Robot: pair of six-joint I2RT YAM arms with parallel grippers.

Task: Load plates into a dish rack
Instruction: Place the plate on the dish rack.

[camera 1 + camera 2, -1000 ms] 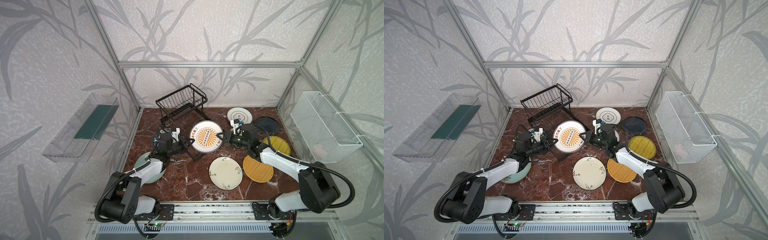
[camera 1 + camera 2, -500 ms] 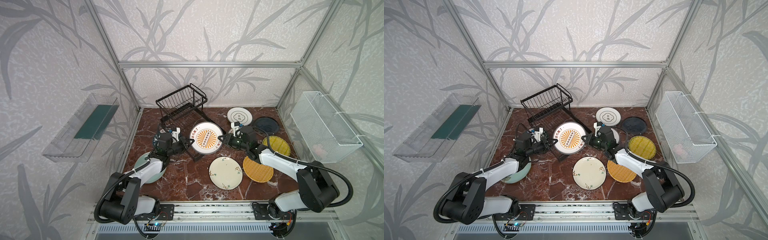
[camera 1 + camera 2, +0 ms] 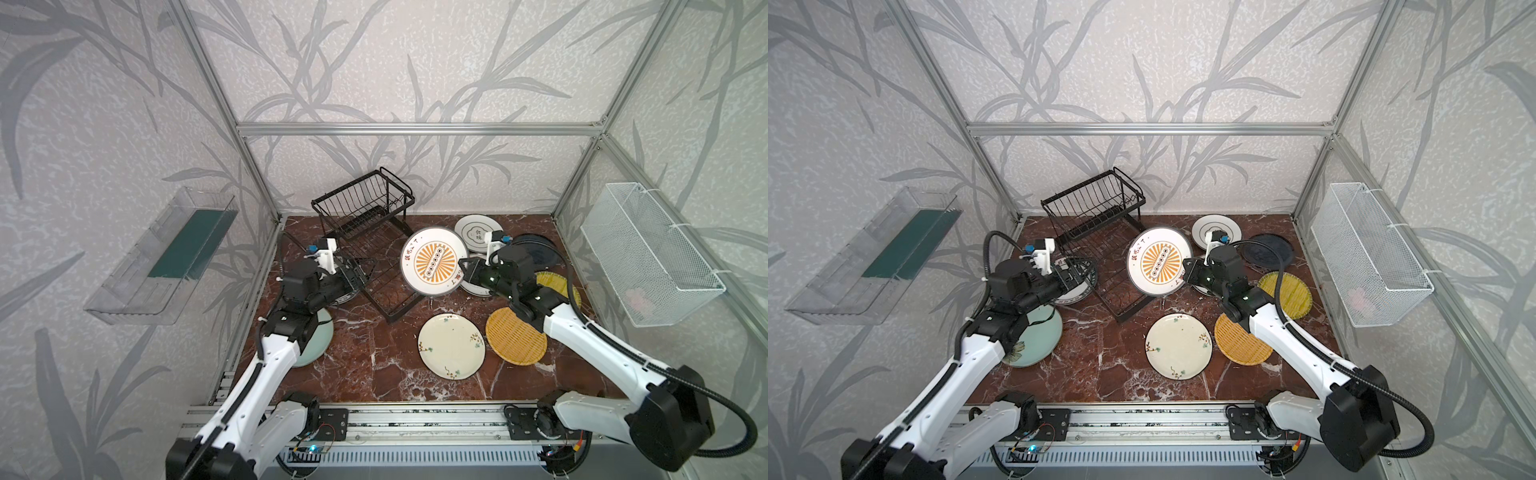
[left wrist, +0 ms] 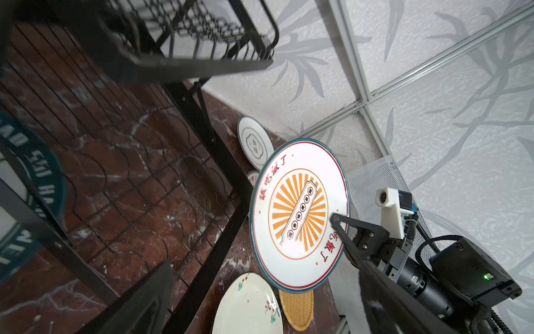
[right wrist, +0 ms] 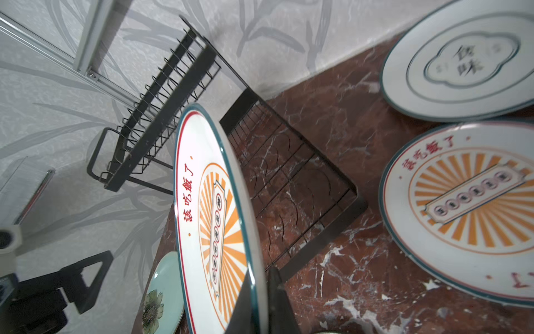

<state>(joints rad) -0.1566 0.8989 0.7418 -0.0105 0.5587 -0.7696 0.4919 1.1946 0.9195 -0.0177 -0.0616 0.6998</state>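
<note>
Inspector: Since a second ago the left gripper (image 3: pixel 356 275) has sprung wide open beside the rack (image 3: pixel 361 199); it holds nothing. The right?

Operator: The right gripper (image 3: pixel 464 268) is clamped on the rim of the sunburst plate (image 3: pixel 432 261), held on edge just beside the lower tray (image 3: pixel 388 286).

Inspector: Advise keeping it upright, aligning its edge with a slot, then lowering slowly.

Right hand (image 3: pixel 1187 269) pinches rim of sunburst plate (image 3: pixel 1158 262), held up tilted just beside dish rack (image 3: pixel 1096 216). Left hand (image 3: pixel 1077 276) spread wide at rack's other side, above white plate (image 3: pixel 1075 294) on worktop (image 3: pixel 1100 365).
</note>
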